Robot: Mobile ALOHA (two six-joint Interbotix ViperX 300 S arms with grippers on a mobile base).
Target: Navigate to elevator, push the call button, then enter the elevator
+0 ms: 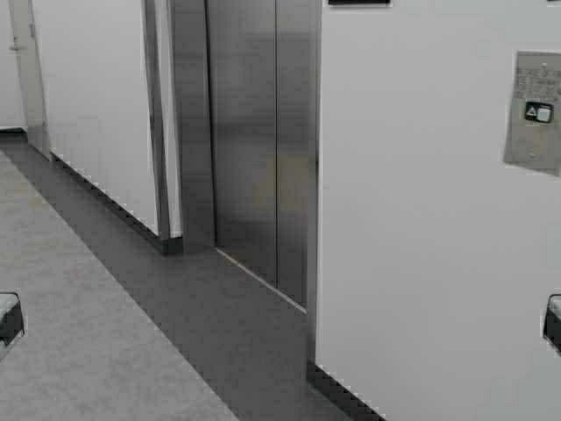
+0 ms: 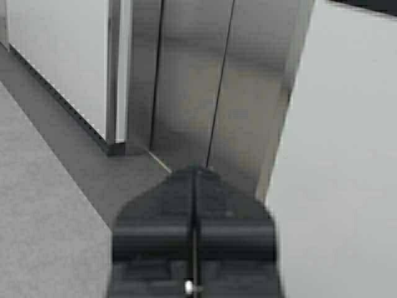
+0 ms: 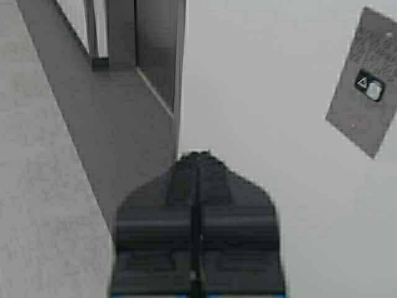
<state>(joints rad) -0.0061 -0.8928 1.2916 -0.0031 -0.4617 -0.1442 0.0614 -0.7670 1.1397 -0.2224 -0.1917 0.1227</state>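
Approach stage: the elevator stands ahead with doors shut, and the call button sits on its wall plate to the right, untouched. The left gripper and right gripper are both shut. Next, the right gripper must likely reach the button, well apart.

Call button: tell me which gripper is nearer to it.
Right. The right gripper points at the wall just beside the call button; the left gripper faces the elevator doors, farther off.
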